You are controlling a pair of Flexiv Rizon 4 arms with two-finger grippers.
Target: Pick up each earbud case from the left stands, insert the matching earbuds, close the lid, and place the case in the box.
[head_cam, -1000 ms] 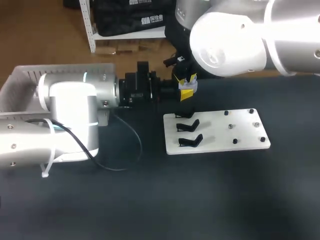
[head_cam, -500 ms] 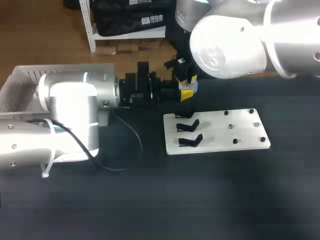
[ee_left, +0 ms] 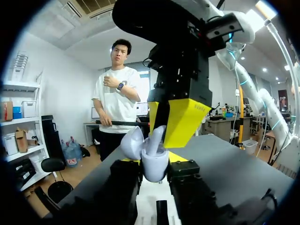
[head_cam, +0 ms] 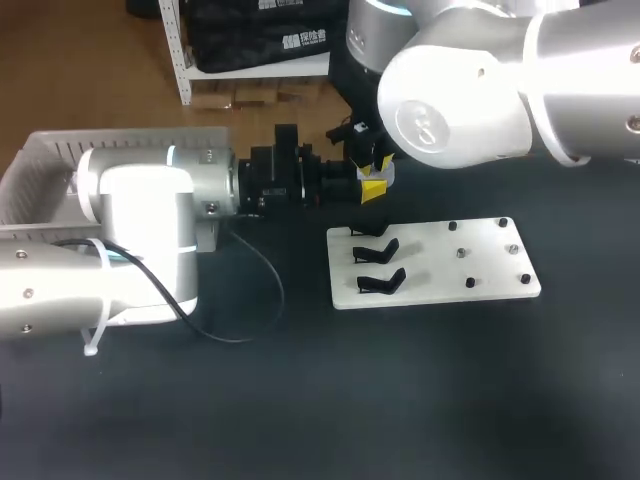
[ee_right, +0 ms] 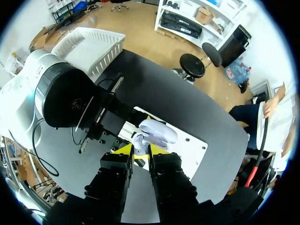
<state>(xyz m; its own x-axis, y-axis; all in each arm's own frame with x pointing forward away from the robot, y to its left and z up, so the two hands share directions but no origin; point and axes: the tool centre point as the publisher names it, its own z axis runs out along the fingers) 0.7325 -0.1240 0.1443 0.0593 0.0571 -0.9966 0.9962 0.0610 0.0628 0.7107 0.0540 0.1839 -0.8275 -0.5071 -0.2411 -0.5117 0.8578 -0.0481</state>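
Note:
My left gripper [head_cam: 348, 182] is held level above the table's far side and is shut on a pale lavender earbud case [ee_left: 153, 161] with its lid [ee_left: 133, 140] open. From above, my right gripper [head_cam: 372, 184] meets the case. Its yellow tips [ee_left: 180, 122] pinch a small pale earbud [ee_left: 155, 136] standing in the case's mouth. In the right wrist view the earbud [ee_right: 139, 139] sits between the fingers of the right gripper [ee_right: 140, 151], next to the lid [ee_right: 158, 132]. Three black stands [head_cam: 378, 252] on the white plate [head_cam: 480, 285] are bare.
A white slatted basket [head_cam: 45, 160] stands at the table's far left, behind my left arm. Small black pegs [head_cam: 468, 283] dot the plate's right half. A black cable [head_cam: 262, 300] loops over the dark tabletop beside the left arm.
My right arm's big upper joint has barely moved. Both grippers stay together at the case, and neither grip has changed.

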